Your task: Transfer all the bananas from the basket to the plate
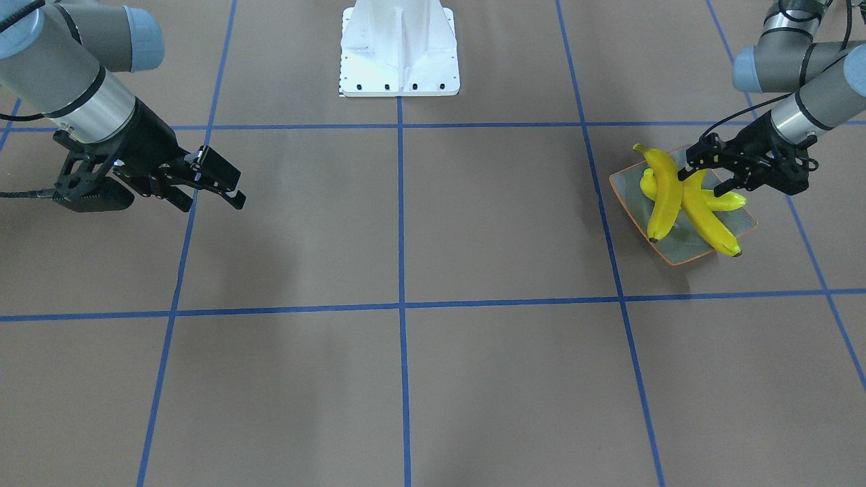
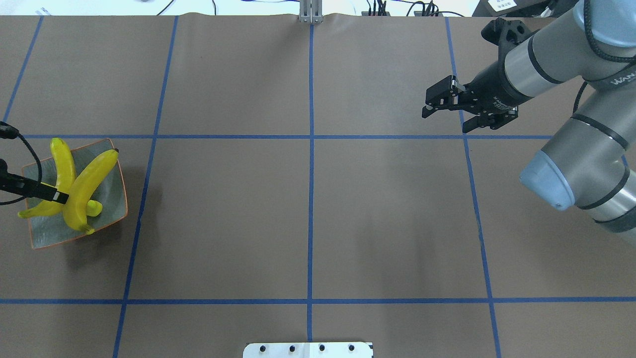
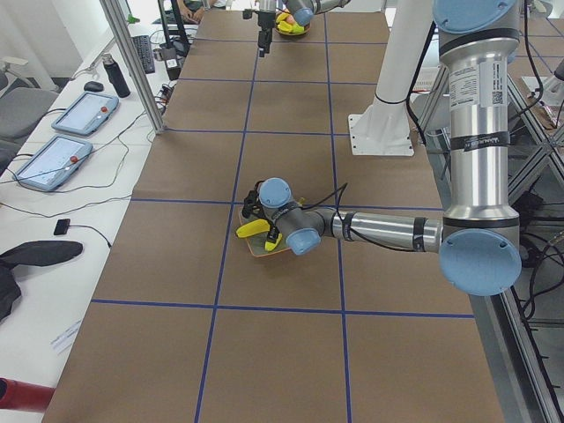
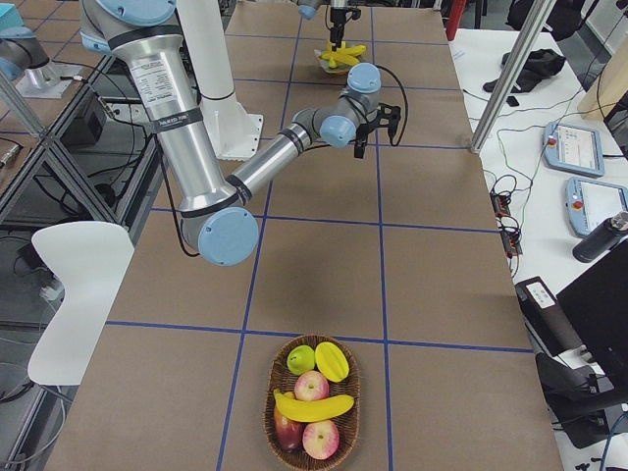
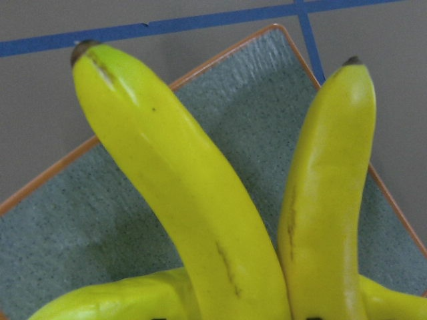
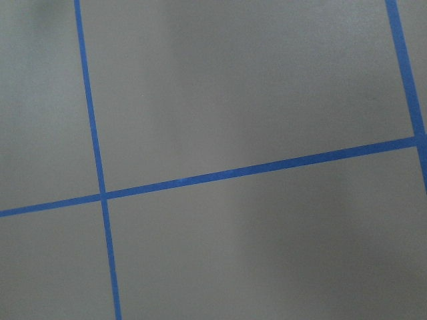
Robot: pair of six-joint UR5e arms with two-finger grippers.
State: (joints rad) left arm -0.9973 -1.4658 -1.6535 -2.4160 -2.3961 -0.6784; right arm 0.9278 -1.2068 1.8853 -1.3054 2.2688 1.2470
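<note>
The grey-green plate (image 1: 685,250) with an orange rim holds three bananas: two deep-yellow ones (image 1: 666,196) (image 1: 712,228) cross over a paler one (image 1: 734,200). My left gripper (image 1: 710,177) hovers low over their crossing, open, its fingers straddling the pile. The left wrist view shows three bananas (image 5: 193,200) (image 5: 327,200) close up on the plate (image 5: 253,107). A wicker basket (image 4: 312,402) holds one more banana (image 4: 312,406) among other fruit. My right gripper (image 2: 444,118) is open and holds nothing, hanging above bare table far from both.
Apples and another yellow fruit share the basket. The white robot base (image 1: 399,51) stands at the table's middle edge. Blue tape lines (image 2: 311,174) grid the brown tabletop. Tablets and cables lie on side benches beyond the table.
</note>
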